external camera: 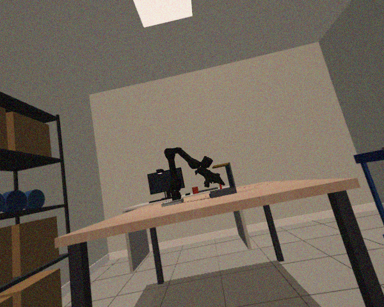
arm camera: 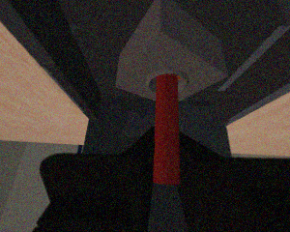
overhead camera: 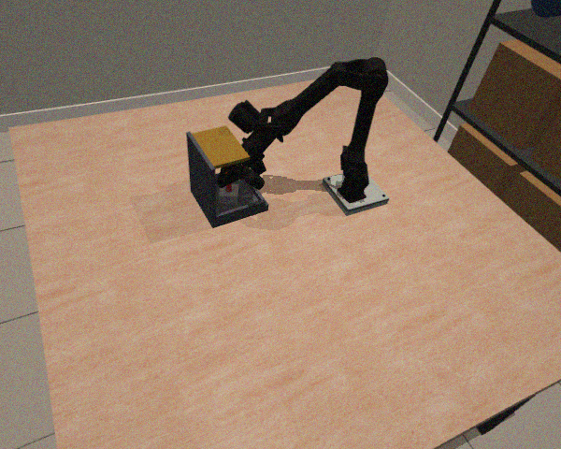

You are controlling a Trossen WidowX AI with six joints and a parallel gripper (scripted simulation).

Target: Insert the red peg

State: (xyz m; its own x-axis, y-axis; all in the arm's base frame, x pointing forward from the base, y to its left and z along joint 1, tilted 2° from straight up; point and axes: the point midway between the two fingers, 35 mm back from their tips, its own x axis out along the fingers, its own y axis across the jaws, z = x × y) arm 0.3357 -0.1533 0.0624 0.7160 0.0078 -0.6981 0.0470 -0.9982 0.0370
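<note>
End effector [overhead camera: 225,180] [external camera: 223,183] [arm camera: 161,132]: black, parallel-jaw, closed on the red peg; reaching in at the box's open front, tilted downward, below the roof. Red peg [overhead camera: 229,187] [external camera: 220,186] [arm camera: 166,128]: one, plain, slim; gripped, inside the box, its far end at the hole of the block. Depth of the peg in the hole: cannot be told. Block [overhead camera: 230,195] [arm camera: 140,60]: grey, with a round hole in its top, on the box's floor, under the roof. Box [overhead camera: 201,181] [external camera: 231,178] [arm camera: 99,130]: dark grey, with an upright back wall and a low rim; standing on the surface. Roof [overhead camera: 221,146] [external camera: 220,165]: flat, yellow, projecting from the top of the back wall. Arm [overhead camera: 314,94] [external camera: 189,158]: black, jointed, bent high between its base and the box. Base plate [overhead camera: 381,196] [external camera: 166,204]: pale, apart from the box. Surface [overhead camera: 290,309] [external camera: 136,221] [arm camera: 29,92]: wood-toned tabletop, bearing the box and base plate.
</note>
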